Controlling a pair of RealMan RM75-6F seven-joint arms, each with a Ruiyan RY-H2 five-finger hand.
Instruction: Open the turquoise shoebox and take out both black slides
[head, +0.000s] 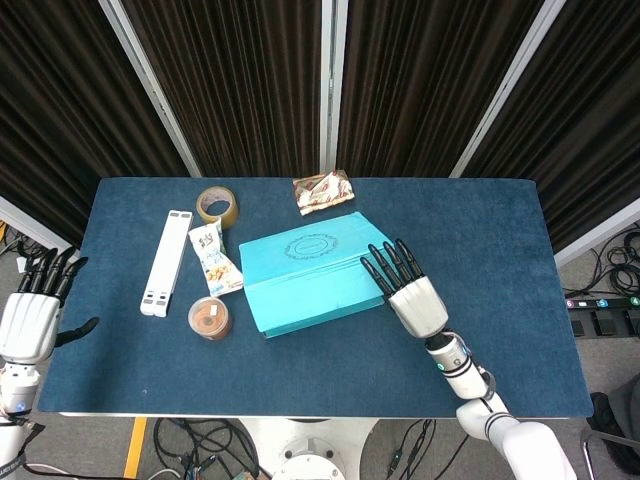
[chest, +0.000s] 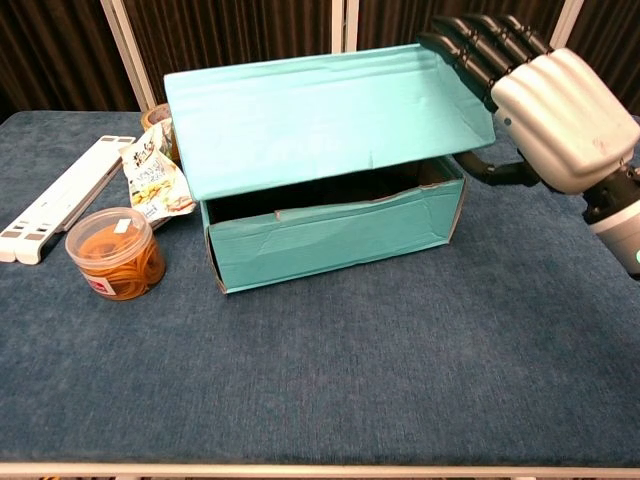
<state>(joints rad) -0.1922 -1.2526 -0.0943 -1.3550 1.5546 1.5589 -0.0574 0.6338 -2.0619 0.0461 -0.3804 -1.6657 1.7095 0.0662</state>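
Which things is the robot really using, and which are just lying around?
Using:
turquoise shoebox, lid lifted
right hand holding the lid's edge

Lying around:
tape roll
snack packet
jar of rubber bands
white stand
wrapper
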